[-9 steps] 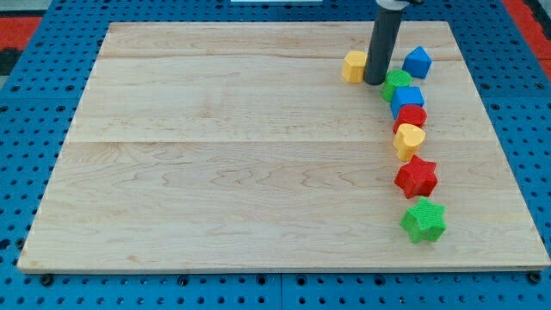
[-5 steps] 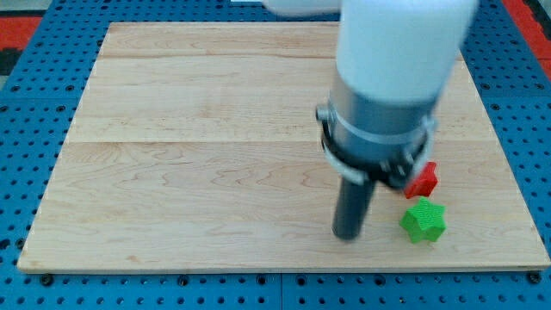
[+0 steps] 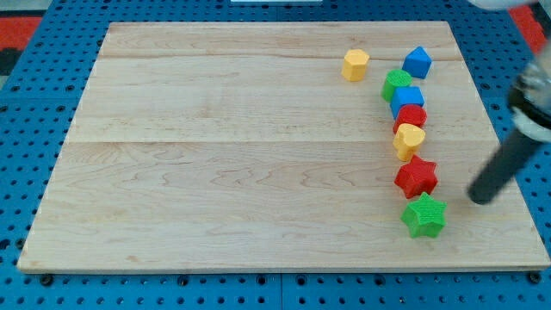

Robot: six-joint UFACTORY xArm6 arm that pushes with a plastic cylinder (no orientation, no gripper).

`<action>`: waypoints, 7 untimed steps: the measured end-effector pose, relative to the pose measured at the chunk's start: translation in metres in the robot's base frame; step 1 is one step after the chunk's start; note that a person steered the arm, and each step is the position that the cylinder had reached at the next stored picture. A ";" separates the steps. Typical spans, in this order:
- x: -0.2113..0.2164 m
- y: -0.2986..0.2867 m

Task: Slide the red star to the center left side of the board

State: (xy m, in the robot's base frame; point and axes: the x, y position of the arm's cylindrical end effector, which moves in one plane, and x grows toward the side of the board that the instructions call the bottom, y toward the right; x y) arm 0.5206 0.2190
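The red star (image 3: 417, 176) lies on the right part of the wooden board (image 3: 215, 146), in a column of blocks. Above it sit a yellow heart (image 3: 409, 140), a small red block (image 3: 411, 116), a blue block (image 3: 407, 97) and a green round block (image 3: 396, 83). A green star (image 3: 424, 216) lies just below the red star. My tip (image 3: 479, 199) rests on the board to the right of the red star, apart from it by a clear gap, and level with the space between the two stars.
A yellow hexagon block (image 3: 355, 65) and a blue block (image 3: 417, 61) lie near the board's top right. The board sits on a blue pegboard table (image 3: 26, 172). The board's right edge (image 3: 508, 146) is close behind my tip.
The rod stood by the yellow hexagon at the top, then swept down to the left of the green star, and now stands to the right of the red star. The blocks have not moved.
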 end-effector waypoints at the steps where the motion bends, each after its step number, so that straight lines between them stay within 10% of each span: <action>1: -0.029 -0.084; 3: -0.077 -0.235; 5: -0.027 -0.160; 7: -0.030 -0.282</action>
State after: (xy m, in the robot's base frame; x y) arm 0.4906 -0.0633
